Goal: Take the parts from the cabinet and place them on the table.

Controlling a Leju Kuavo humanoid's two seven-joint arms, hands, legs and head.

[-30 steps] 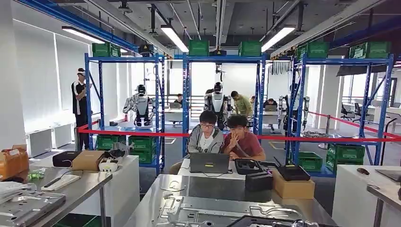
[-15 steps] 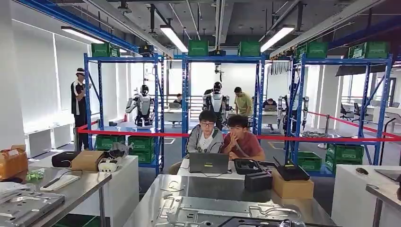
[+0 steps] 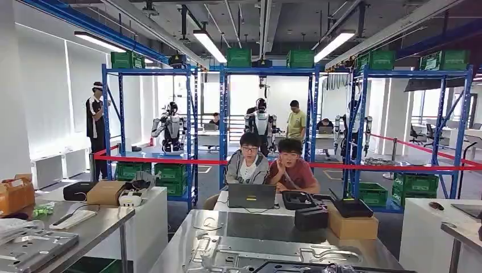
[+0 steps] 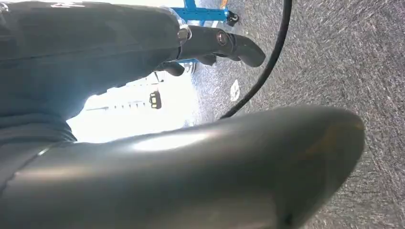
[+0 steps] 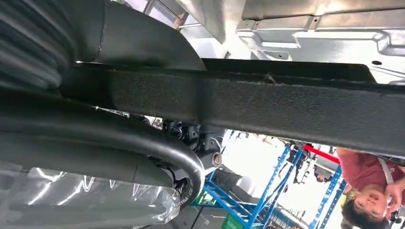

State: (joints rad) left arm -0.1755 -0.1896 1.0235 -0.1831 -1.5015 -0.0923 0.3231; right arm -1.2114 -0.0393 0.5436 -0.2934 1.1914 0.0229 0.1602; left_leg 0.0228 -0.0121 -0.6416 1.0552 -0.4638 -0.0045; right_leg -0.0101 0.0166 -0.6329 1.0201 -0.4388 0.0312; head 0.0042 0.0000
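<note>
Right wrist view shows the right hand (image 5: 81, 124) wrapped around a black part (image 5: 286, 109): the bar-like piece runs straight across from the ribbed cover, a dark finger (image 5: 157, 157) curls under it, and some clear plastic (image 5: 86, 200) hangs just beside the grip. So this hand has the part clasped, and the part hangs near a pressed metal sheet (image 5: 315, 28). In the head view the same part (image 3: 295, 266) shows as a dark edge low in the picture, over the near end of the table (image 3: 273, 224), where the sheet (image 3: 284, 250) lies flat. Farther back on the table stand a black case (image 3: 310, 217) and a cardboard box (image 3: 352, 226), with two people at a laptop (image 3: 250, 195) behind. The left hand (image 4: 143, 157) hangs by the robot's side over the grey floor (image 4: 344, 57), fingers (image 4: 229, 45) spread and holding nothing. By my reading the fetch from the cabinet is done for this part and the placing step is in hand. The next move calls for lowering the part level onto the table, choosing a spot where it will sit steady, whether on the sheet or beside it, then loosening the fingers only once it bears its own weight. The plastic could snag or make the grip slip.
</note>
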